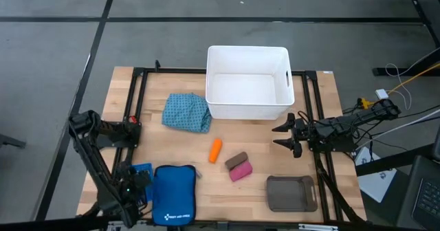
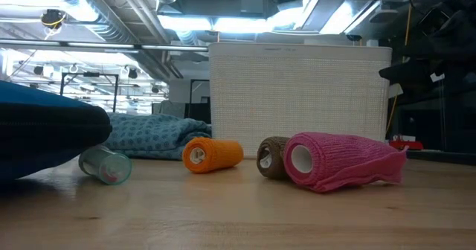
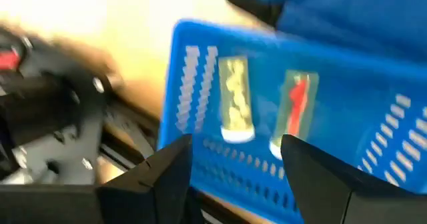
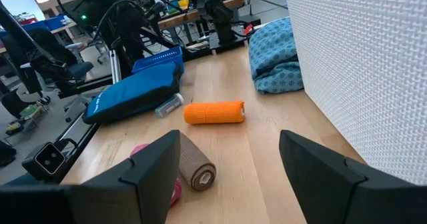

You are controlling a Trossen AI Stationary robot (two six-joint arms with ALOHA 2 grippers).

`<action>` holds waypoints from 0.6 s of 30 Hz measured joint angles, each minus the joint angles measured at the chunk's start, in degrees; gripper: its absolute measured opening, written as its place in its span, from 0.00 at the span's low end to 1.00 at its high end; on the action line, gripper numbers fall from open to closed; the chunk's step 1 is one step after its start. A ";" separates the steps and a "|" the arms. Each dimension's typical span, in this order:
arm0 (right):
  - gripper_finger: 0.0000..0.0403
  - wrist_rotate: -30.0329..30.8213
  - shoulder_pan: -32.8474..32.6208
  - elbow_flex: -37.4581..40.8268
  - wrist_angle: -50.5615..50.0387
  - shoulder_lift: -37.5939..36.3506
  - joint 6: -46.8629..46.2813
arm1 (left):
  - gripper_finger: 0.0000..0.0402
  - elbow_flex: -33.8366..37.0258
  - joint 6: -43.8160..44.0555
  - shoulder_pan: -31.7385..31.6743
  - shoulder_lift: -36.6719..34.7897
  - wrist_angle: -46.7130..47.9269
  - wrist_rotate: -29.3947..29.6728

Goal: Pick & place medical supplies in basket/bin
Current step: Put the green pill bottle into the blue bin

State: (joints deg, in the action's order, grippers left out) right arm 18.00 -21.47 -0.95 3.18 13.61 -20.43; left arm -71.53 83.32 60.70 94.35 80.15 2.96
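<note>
- Right gripper (image 1: 283, 135) hovered with fingers spread wide and empty beside the white bin (image 1: 247, 84), facing the orange bandage roll (image 1: 216, 150), brown roll (image 1: 236, 160) and pink roll (image 1: 241, 171) lying near one another.
- Left gripper (image 3: 235, 159), likewise parted and holding nothing, hung over a blue slotted tray (image 3: 287, 137) holding two vials (image 3: 233, 99).
- Best approach, by judgement: straddle the vial across its width, then close.
- Teal cloth bundle (image 1: 186, 112) lay just beside the bin on the wooden table (image 1: 127, 97); a blue zip pouch (image 1: 173, 194) sat by the tray, workshop benches beyond.
</note>
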 joint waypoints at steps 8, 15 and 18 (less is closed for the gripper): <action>0.63 0.02 0.00 0.00 0.00 0.00 -0.13 | 0.55 0.00 -14.92 -9.57 -4.11 2.24 9.88; 0.63 0.00 0.00 0.00 0.02 0.46 -0.13 | 0.53 0.00 -34.65 -20.89 -4.92 2.22 15.88; 0.63 0.00 0.00 0.00 0.00 1.06 -0.11 | 0.52 0.00 -45.98 -25.49 -4.90 -3.99 17.79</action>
State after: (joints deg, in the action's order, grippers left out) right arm 18.00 -21.47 -0.95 3.18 14.67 -20.54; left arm -71.53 37.35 35.21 89.45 76.16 20.75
